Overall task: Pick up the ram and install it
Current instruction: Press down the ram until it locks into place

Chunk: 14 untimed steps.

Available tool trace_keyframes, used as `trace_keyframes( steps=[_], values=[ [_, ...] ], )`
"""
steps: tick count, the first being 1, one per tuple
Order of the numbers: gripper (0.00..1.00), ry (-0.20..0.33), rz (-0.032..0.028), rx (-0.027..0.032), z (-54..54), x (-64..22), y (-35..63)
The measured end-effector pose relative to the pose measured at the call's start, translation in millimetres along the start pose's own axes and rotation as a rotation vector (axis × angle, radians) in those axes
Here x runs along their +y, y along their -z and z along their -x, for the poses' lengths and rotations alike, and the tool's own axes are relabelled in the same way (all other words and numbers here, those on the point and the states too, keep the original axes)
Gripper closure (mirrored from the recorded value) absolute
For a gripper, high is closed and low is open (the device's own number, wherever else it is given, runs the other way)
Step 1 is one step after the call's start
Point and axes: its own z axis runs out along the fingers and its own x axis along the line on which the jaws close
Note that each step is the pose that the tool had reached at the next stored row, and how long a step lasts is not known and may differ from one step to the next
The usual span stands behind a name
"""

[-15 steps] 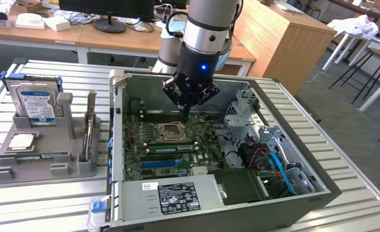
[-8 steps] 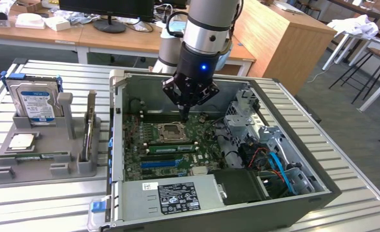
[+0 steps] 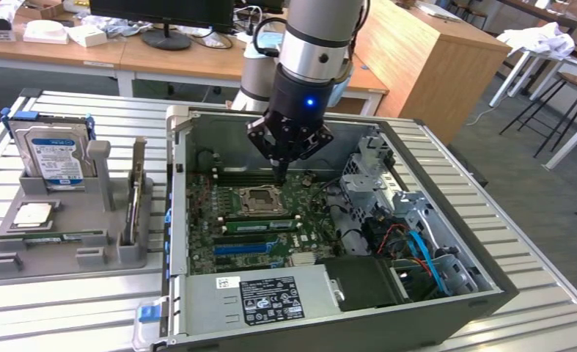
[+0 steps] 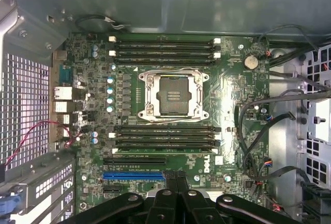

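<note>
Exterior view: hand (image 3: 280,178) pointing straight down inside the open computer case (image 3: 484,290), fingers pressed together and pinching nothing, tip hovering well above the motherboard (image 3: 210,242) with its empty CPU socket (image 3: 258,199). On the near side of that socket, what looks like the ram (image 3: 259,224), a narrow green stick with black chips, standing on edge in one of the memory slots, apart from the hand. On the counter (image 3: 63,308) toward the exterior view's left, a grey holder tray (image 3: 4,264) carrying an upright hard drive (image 3: 56,158), a small square silver CPU chip (image 3: 32,214) and a second green stick (image 3: 51,237) lying flat. Wrist view: black fingers (image 4: 182,182) closed against each other, nothing between them, above the blue expansion slot (image 4: 132,175). Socket open and bare at mid-board, two banks of dark memory slots on either side of it, a pale green strip, apparently the ram (image 4: 164,150), along the bank nearest the fingers.
</note>
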Motion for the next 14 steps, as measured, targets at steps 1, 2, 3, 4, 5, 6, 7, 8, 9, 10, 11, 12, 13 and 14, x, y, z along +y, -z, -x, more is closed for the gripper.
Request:
trace_keyframes(
  steps=[1,2,3,4,5,6,7,8,9,10,11,12,13,14],
  values=[
    [0.9,0.0,0.0001,0.0,0.4,0.0,-0.1],
    [0.9,0.0,0.0,0.0,0.8,0.0,-0.1],
    [0.9,0.0,0.0,0.0,1.2,0.0,-0.1],
    [0.9,0.0,0.0,0.0,1.7,0.0,-0.1],
    [0.9,0.0,0.0,0.0,2.2,0.0,-0.2],
    [0.9,0.0,0.0,0.0,2.6,0.0,-0.2],
    [0.9,0.0,0.0,0.0,2.9,0.0,-0.2],
    [0.9,0.0,0.0,0.0,3.3,0.0,-0.3],
    [0.9,0.0,0.0001,0.0,3.6,0.0,-0.4],
    [0.9,0.0,0.0001,0.0,3.8,0.0,-0.5],
    [0.9,0.0,0.0,0.0,3.8,0.0,-0.5],
    [0.9,0.0,0.0,0.0,3.8,0.0,-0.5],
    [0.9,0.0,0.0,0.0,3.8,0.0,-0.4],
    [0.9,0.0,0.0,0.0,3.8,0.0,-0.5]
  ],
)
